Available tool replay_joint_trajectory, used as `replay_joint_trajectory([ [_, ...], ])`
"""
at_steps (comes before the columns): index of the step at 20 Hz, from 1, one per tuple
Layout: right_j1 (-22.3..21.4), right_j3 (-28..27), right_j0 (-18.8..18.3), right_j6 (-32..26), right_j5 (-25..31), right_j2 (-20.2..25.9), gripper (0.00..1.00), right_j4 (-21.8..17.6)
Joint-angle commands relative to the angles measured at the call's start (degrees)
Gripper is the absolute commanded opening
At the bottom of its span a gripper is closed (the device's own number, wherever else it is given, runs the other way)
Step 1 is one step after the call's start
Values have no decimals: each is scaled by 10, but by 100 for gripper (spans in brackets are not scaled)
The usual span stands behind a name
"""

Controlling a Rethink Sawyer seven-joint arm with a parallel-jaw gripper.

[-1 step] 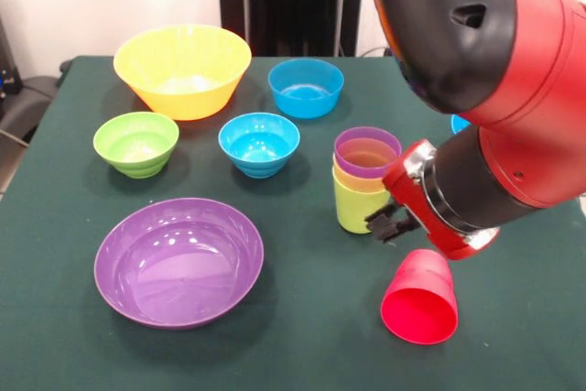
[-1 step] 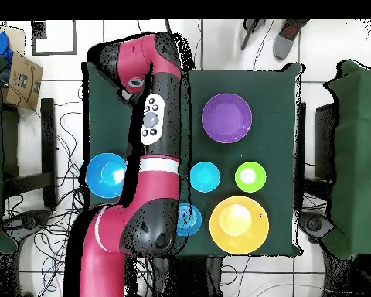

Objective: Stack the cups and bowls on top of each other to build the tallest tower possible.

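gripper (image 1: pixel 386 222) low over the table, just right of the tower (image 1: pixel 363 180) and just above the red cup (image 1: pixel 421 298); dark fingers show only as a small clump under the red wrist, so whether they are parted or closed cannot be told, and nothing looks held. red cup lies on its side, mouth toward the camera, apart from the tower, likely the next piece to lift, though it would need righting or a side grasp first. tower so far: lime cup at the bottom, yellow nested in it, purple on top, all upright; nesting keeps it steady but adds little height. bowls stay spread on the green table (image 1: pixel 302 336), unstacked: purple bowl (image 1: pixel 179 261) nearest the camera, green bowl (image 1: pixel 136 143), small blue bowl (image 1: pixel 259 144), second blue bowl (image 1: pixel 306 87), yellow bowl (image 1: pixel 182 70) farthest. overhead, the arm (image 2: pixel 146 155) hides tower and red cup; large blue bowl (image 2: pixel 105 174) sits beyond the arm, partly covered.
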Motion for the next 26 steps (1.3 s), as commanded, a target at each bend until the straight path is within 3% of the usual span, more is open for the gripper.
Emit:
replay_joint_trajectory([
  [1,22,-19,-14,160,38,-45,0,75],
  [9,48,-43,-40,188,-7,-166,0,226],
  [15,49,-44,-70,165,-26,-275,0,341],
  [21,48,-44,-98,155,-28,-403,0,426],
  [24,43,-45,-114,129,-7,-488,0,474],
  [25,41,-39,-119,116,-18,-530,100,504],
  [26,41,-39,-120,114,-29,-540,100,505],
])
